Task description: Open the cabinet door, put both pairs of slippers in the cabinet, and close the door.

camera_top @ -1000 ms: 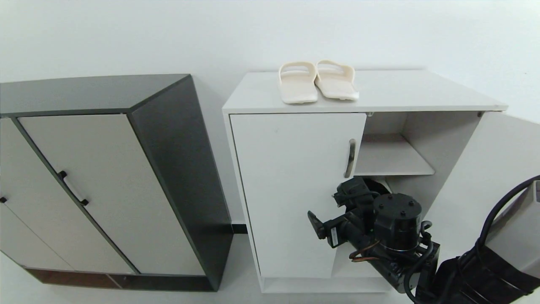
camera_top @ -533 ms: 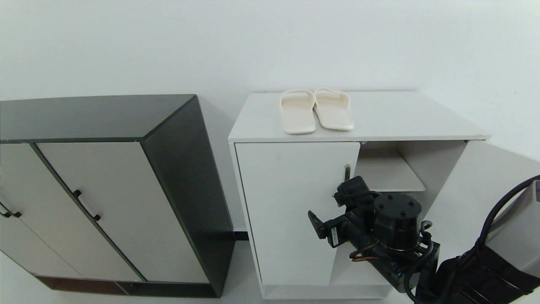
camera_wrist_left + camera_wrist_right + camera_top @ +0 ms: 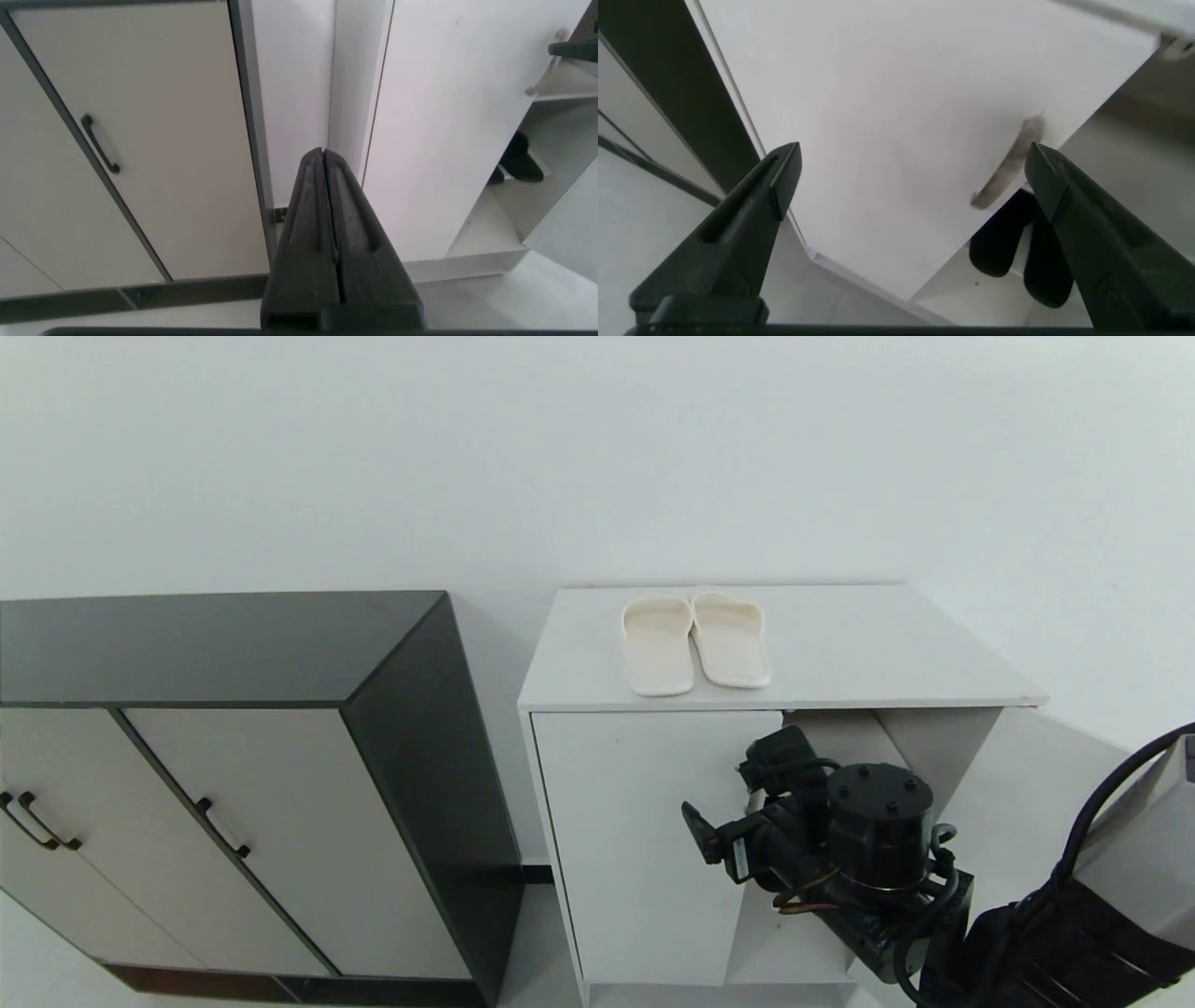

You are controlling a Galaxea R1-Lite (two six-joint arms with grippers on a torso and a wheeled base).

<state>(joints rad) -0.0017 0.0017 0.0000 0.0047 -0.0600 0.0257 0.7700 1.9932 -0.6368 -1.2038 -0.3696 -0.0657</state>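
**Cream slippers** [image 3: 695,644]: one pair, smooth moulded foam with broad straps. They lie side by side, touching, on the top of the white cabinet [image 3: 868,649], on its left half.

**Dark slippers** [image 3: 1022,257]: one pair on the floor of the cabinet's open right compartment. The door edge cuts them off, so just the rounded ends are seen. Material cannot be told.

**Left door** [image 3: 635,840]: flat matt white panel, shut. A slim curved metal handle [image 3: 1007,175] sits at the edge next to the opening. In the head view the right arm hides the handle and most of the interior.

**Right gripper** [image 3: 915,233]: black tapered fingers spread wide, grasping nothing. It is in front of the left door, near the handle but apart from it.

**Left gripper** [image 3: 324,187]: two black fingers pressed flat together with nothing between them. It points toward the gap between the two cabinets.

**Dark cabinet** [image 3: 233,649]: black carcass, pale doors, black bar handles. It stands just left of the white cabinet and is cut off at the frame edge.
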